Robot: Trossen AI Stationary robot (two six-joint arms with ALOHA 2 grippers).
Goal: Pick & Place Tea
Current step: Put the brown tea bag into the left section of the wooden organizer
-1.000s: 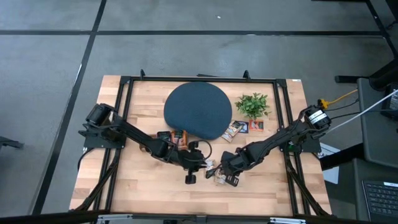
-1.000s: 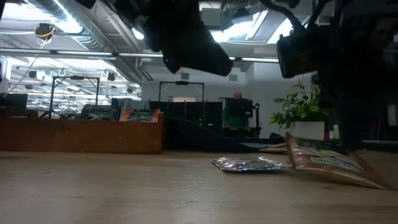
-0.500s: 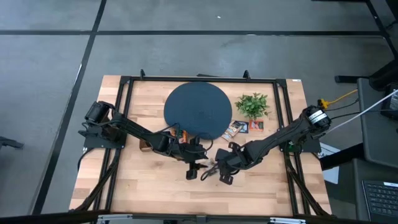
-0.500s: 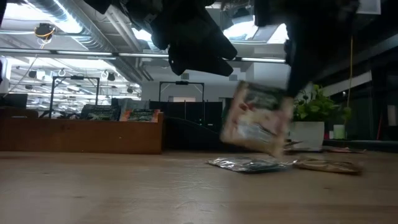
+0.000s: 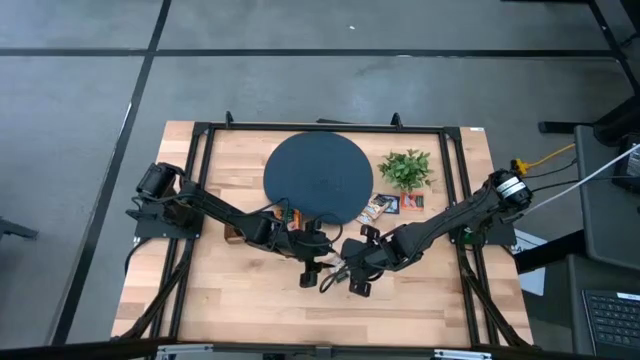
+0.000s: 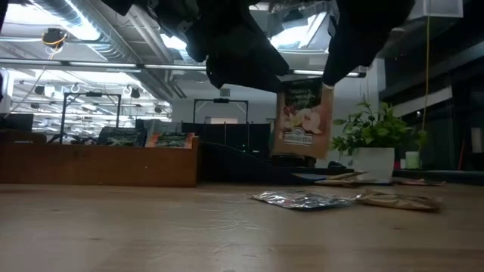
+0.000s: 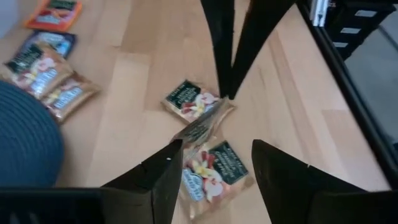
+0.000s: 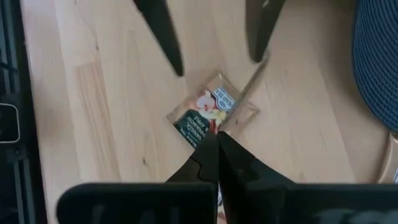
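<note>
Sachet (image 6: 303, 119) in right gripper (image 8: 216, 142), two below.

Legible text: none confirmed. Hanging tea sachet (image 6: 304, 118), low view: printed band beneath an apple picture, lettering too small to read. Sachets lying on the counter (image 7: 143, 74), left wrist view: dark label panels, wording unreadable.
</note>
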